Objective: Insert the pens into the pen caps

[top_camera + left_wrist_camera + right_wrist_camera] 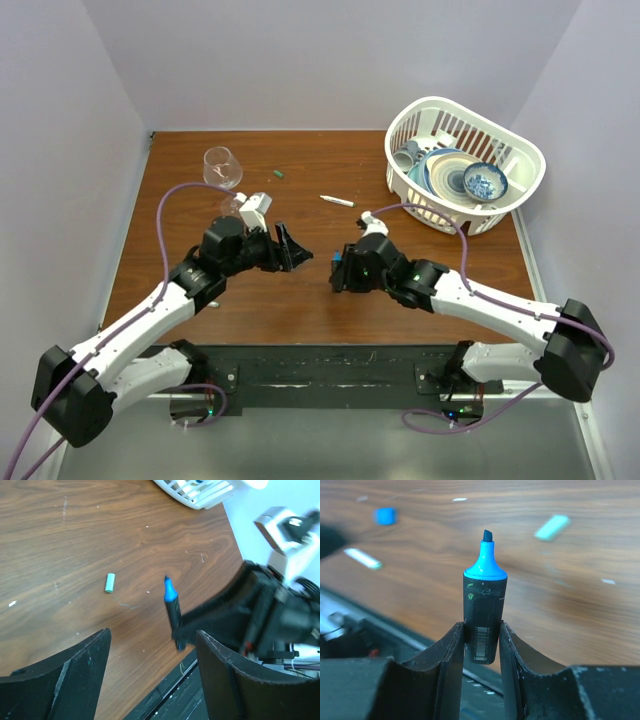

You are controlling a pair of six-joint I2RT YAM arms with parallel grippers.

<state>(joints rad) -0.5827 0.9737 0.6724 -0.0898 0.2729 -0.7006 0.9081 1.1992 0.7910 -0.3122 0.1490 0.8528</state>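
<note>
Over wooden table (300, 300), right fingers (451, 652) pinch marker (483, 615); left fingers (82, 667) gape, seemingly empty.

Uncapped black marker (481, 615), blue-tipped

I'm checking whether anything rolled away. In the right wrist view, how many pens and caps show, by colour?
Black marker: 1
White pen: 1
Blue cap: 1
Green cap: 1
Total: 4
</note>
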